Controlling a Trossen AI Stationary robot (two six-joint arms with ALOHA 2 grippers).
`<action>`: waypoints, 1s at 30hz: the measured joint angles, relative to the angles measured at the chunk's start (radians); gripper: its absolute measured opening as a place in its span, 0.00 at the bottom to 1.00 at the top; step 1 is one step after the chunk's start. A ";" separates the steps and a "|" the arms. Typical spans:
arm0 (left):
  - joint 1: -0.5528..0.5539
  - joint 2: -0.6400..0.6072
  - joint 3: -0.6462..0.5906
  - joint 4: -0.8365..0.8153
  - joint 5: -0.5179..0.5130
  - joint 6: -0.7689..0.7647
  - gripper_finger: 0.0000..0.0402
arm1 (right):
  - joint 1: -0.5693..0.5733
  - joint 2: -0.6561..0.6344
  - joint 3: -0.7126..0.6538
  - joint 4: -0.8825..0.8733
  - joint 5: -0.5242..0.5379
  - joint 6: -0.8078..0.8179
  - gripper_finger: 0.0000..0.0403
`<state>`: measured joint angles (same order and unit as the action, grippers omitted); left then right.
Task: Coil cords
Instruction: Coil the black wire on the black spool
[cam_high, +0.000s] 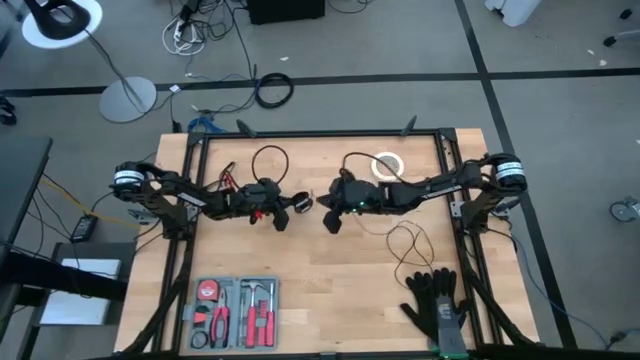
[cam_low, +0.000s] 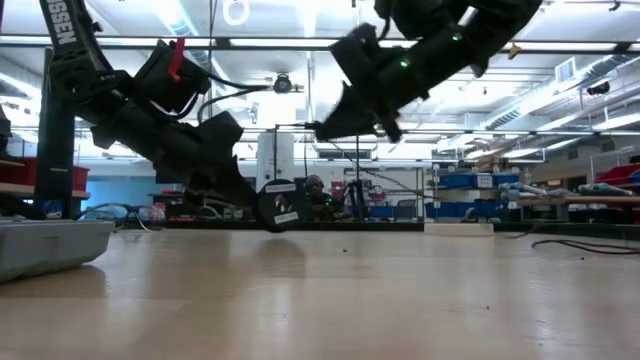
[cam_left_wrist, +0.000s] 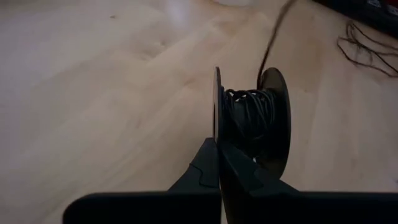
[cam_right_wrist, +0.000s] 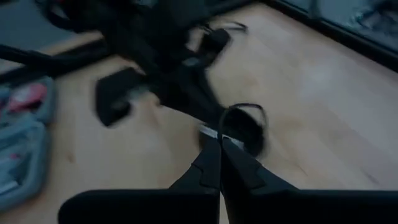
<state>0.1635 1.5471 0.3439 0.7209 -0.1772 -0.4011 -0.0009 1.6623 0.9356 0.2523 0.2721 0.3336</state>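
Observation:
A small round black spool, the puck, has the thin black cord wound between its two discs. My left gripper is shut on it at the table's middle. One strand rises from the spool toward my right gripper, which is shut, raised above the spool and just to its right. The cord's loose loops lie on the table, nearer the right. My left gripper pinches the rim of one spool disc between its two fingers, coming level-to-slanting from the table's left. The spool stands on edge, discs upright, lifted a little clear of the table. My right gripper is shut on the cord's strand, which bows in a slack arc from the spool to it. It slants down from the table's right. The pinch point itself does not show.
A white tape ring lies at the far right of centre. Black gloves lie at the near right, and a grey tool tray sits at the near left. Bare wood lies between them.

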 joint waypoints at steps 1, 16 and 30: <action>0.000 0.000 0.000 0.002 -0.010 -0.004 0.00 | 0.006 0.008 0.006 0.001 0.000 -0.015 0.00; 0.000 0.000 0.021 0.069 0.048 -0.030 0.00 | -0.010 0.362 0.268 -0.075 -0.153 -0.045 0.00; 0.002 0.001 0.004 0.096 0.057 -0.037 0.00 | 0.034 0.337 0.253 -0.449 -0.023 0.094 0.00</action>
<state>0.1654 1.5479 0.3479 0.8165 -0.1204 -0.4384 0.0333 1.9997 1.1891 -0.1972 0.2491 0.4278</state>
